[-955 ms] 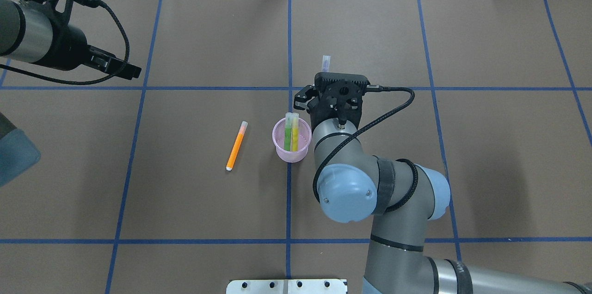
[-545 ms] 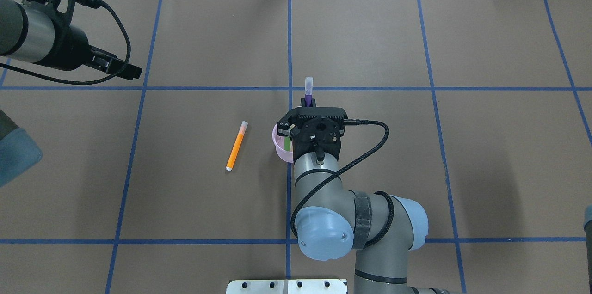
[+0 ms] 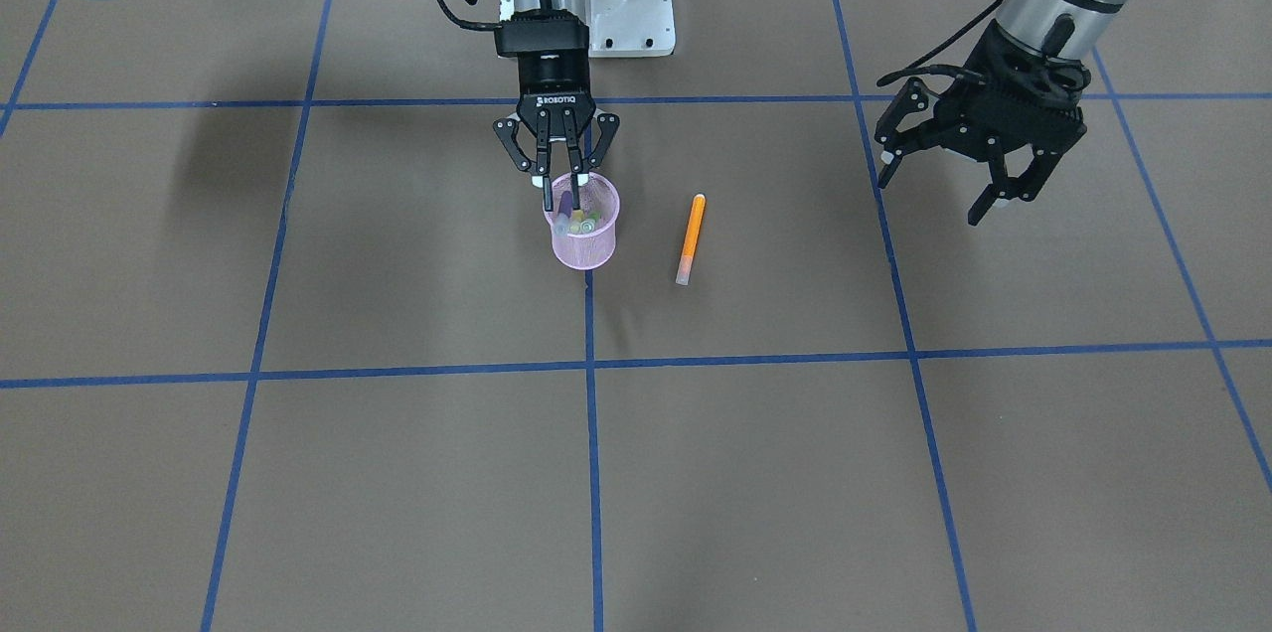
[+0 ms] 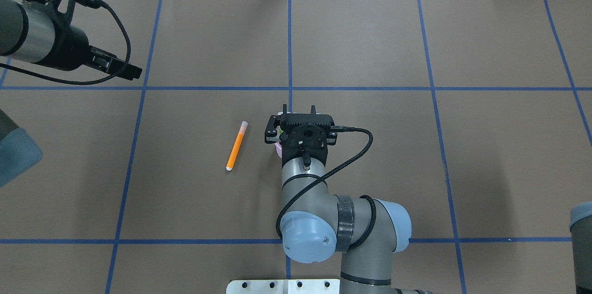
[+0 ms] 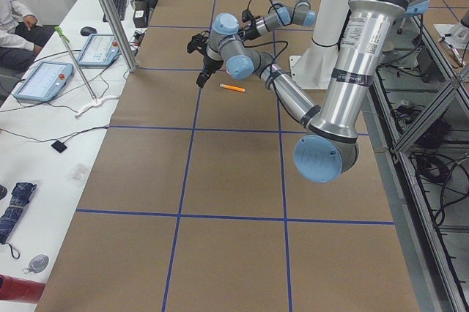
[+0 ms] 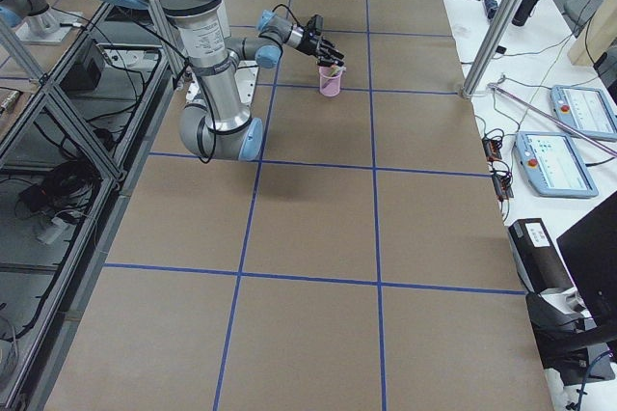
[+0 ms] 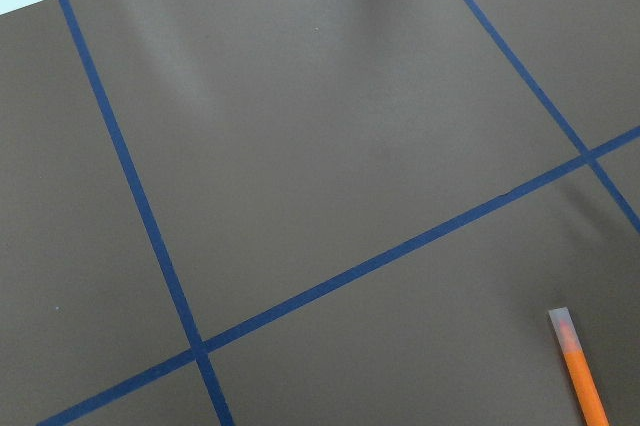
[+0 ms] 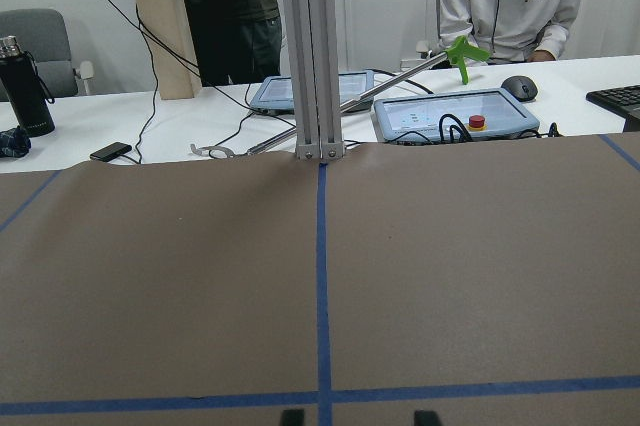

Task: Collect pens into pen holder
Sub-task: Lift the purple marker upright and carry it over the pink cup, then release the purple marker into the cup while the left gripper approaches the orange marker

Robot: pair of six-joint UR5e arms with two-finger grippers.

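The pink mesh pen holder (image 3: pixel 586 242) stands at the table's middle. My right gripper (image 3: pixel 562 181) hangs just over its rim, jaws partly open. The purple pen (image 3: pixel 565 207) leans inside the holder below the fingertips, beside a green pen (image 3: pixel 589 226) and another pale-capped one. In the overhead view my right wrist (image 4: pixel 303 130) covers nearly all of the holder (image 4: pixel 278 147). The orange pen (image 3: pixel 690 237) lies flat on the table beside the holder, also in the overhead view (image 4: pixel 236 146) and the left wrist view (image 7: pixel 582 378). My left gripper (image 3: pixel 934 190) is open and empty, raised far from the pens.
Brown paper with blue tape lines (image 4: pixel 290 44) covers the table. A white base plate (image 3: pixel 628 6) sits at the robot's side. Operators, tablets and cables line the far bench (image 8: pixel 455 116).
My right gripper lowered the purple pen into the holder. The pen no longer sticks out past the gripper and now sits in the holder. The left arm has not moved.
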